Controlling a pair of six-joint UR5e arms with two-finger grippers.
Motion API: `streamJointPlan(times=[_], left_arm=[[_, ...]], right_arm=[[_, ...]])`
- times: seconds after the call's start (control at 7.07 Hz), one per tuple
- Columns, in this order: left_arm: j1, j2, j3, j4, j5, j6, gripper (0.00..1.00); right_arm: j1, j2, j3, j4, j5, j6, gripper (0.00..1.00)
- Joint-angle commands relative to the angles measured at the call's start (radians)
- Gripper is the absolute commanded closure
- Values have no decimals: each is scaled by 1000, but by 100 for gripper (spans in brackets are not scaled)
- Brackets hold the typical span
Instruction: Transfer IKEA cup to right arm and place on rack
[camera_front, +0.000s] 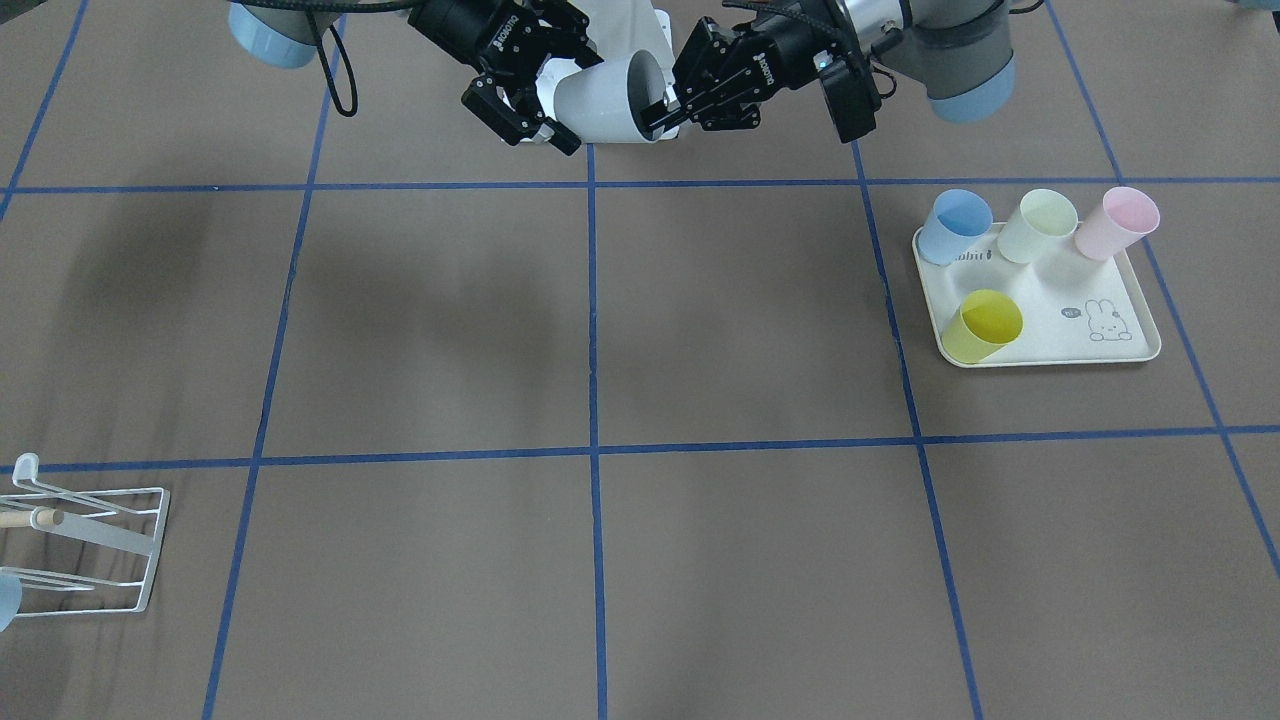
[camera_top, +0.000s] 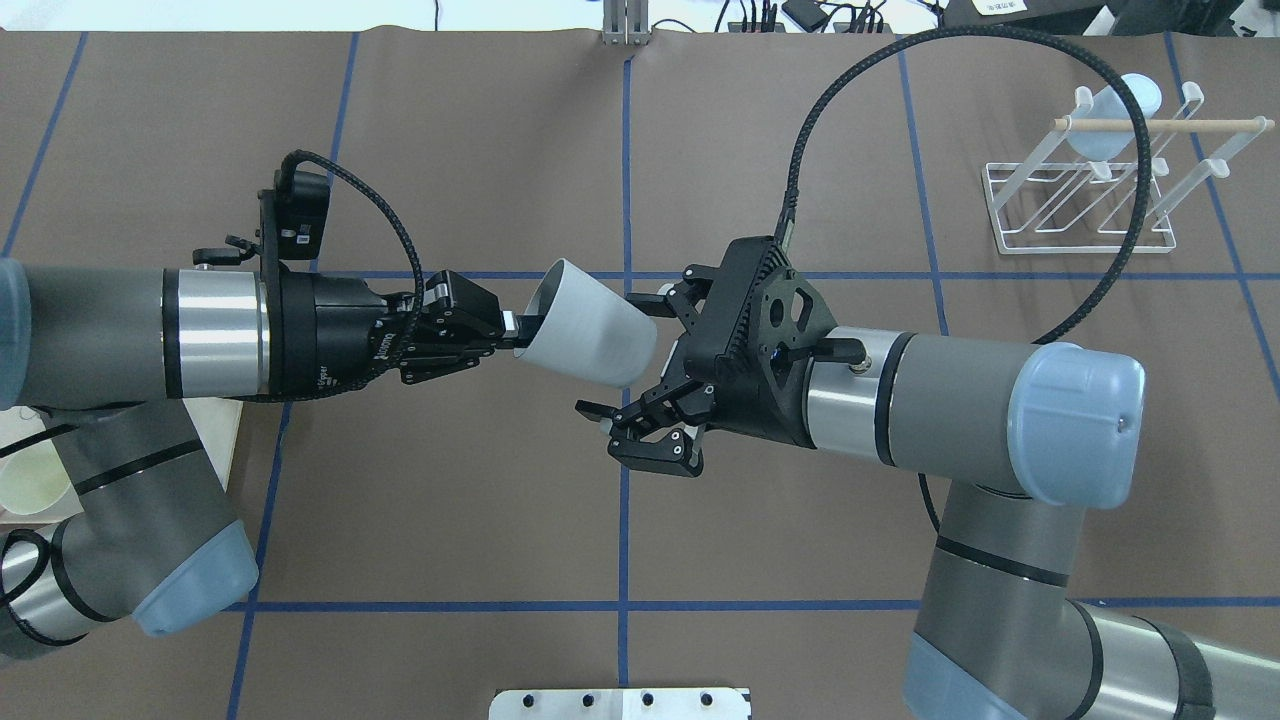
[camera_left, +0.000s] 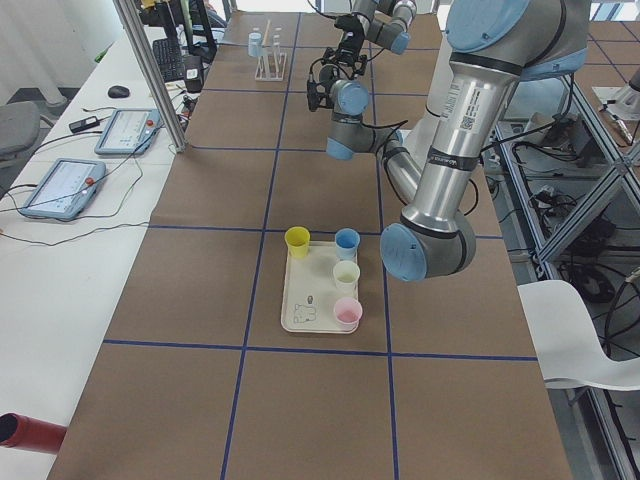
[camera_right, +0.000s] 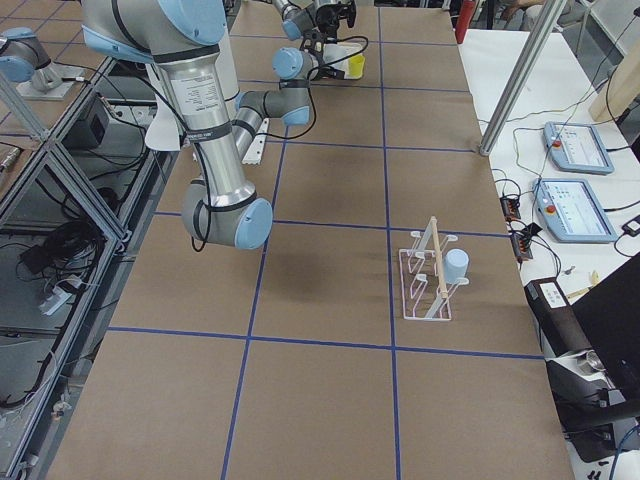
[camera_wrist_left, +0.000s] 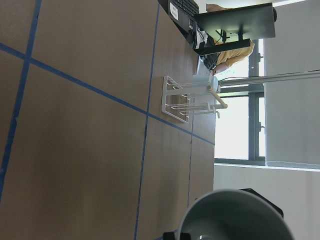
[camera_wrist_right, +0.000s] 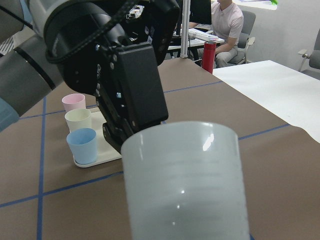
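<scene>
The IKEA cup (camera_top: 590, 325), pale grey-white, hangs on its side above the table between the two arms. My left gripper (camera_top: 510, 333) is shut on its rim, one finger inside the mouth (camera_front: 655, 105). The right arm's gripper (camera_top: 615, 355) is open, with its fingers (camera_top: 650, 297) standing on either side of the cup's base; I cannot tell whether they touch it. The right wrist view shows the cup (camera_wrist_right: 185, 180) close up, with the left gripper (camera_wrist_right: 135, 85) behind it. The rack (camera_top: 1080, 215) stands at the far right of the table.
A light-blue cup (camera_top: 1110, 120) hangs on the rack under its wooden dowel (camera_top: 1160, 125). A cream tray (camera_front: 1050, 340) on the robot's left side carries blue (camera_front: 955, 225), cream (camera_front: 1040, 225), pink (camera_front: 1118, 222) and yellow (camera_front: 985, 325) cups. The right arm's thick cable (camera_top: 830, 90) loops overhead.
</scene>
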Motion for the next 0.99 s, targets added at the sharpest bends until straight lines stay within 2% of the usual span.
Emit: streamJointPlan(times=[0.0,0.42,0.85], left_arm=[[1,0,1,0,0,0,100],[1,-1,1,0,0,0,100],[1,-1,1,0,-1,0,100]], right_arm=[[-1,0,4,0,-32,-5,2],[-1,0,5,0,-33,-2,15],[1,0,13,0,-32,0,40]])
